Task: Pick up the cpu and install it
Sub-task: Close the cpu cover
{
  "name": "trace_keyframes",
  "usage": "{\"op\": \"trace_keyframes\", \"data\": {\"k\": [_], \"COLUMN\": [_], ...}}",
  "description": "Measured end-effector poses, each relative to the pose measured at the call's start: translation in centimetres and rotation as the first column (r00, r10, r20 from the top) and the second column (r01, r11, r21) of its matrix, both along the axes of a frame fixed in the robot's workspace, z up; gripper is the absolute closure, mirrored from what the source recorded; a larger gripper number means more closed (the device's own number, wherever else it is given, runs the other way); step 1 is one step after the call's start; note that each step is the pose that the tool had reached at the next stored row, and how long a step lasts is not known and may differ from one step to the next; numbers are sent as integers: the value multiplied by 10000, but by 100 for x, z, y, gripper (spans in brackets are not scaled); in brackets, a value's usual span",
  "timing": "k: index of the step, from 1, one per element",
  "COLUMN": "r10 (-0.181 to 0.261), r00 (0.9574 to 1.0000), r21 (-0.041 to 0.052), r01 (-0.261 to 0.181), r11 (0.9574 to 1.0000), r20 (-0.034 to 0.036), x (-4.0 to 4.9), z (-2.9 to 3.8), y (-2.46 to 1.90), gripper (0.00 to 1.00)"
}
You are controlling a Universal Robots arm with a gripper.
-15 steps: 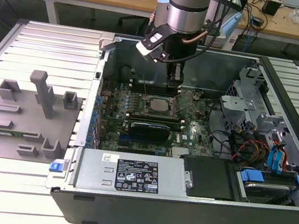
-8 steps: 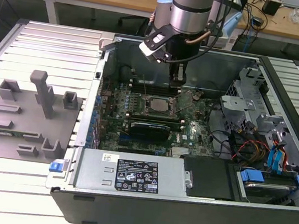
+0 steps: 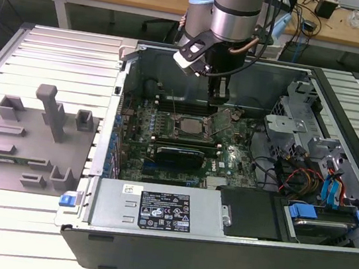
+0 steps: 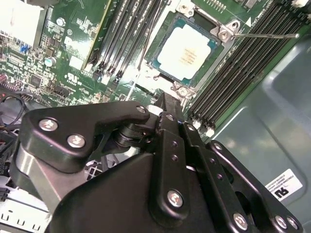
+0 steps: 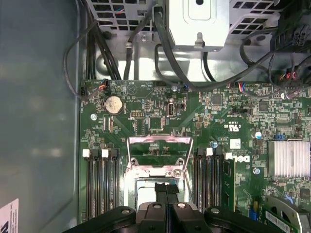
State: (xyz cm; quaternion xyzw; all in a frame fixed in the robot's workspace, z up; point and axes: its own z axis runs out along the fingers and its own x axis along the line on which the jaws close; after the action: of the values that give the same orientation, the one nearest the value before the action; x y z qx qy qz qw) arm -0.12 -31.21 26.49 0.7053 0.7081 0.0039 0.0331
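Hand (image 3: 219, 100) hangs over the motherboard (image 5: 228, 121), fingers pressed together, gripping nothing. The cpu (image 4: 187, 46) sits flat in its socket (image 3: 176, 122), just off the fingertips, about seven o'clock from the hand in the exterior view, with the retaining frame (image 5: 158, 154) tipped open.

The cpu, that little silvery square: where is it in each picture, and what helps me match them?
Exterior view: the cpu lies mid-motherboard.
Second wrist view: the cpu is the pale square between the memory slots.
First wrist view: too hidden to tell; the raised socket frame marks its place.
Shared landmark: the dark memory slots on both sides of it.
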Motion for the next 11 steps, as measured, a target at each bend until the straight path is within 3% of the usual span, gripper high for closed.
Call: {"op": "trace_keyframes", "data": {"k": [3, 4, 11], "r10": [1, 0, 0], "r00": [10000, 10000, 10000], "r21": [0, -1, 0], "r01": [-1, 0, 0], "r11": [10000, 10000, 10000], "r20": [0, 0, 0], "x": [31, 86, 155], "z": [0, 0, 0], "y": [0, 0, 0], "gripper": [89, 89, 89]}}
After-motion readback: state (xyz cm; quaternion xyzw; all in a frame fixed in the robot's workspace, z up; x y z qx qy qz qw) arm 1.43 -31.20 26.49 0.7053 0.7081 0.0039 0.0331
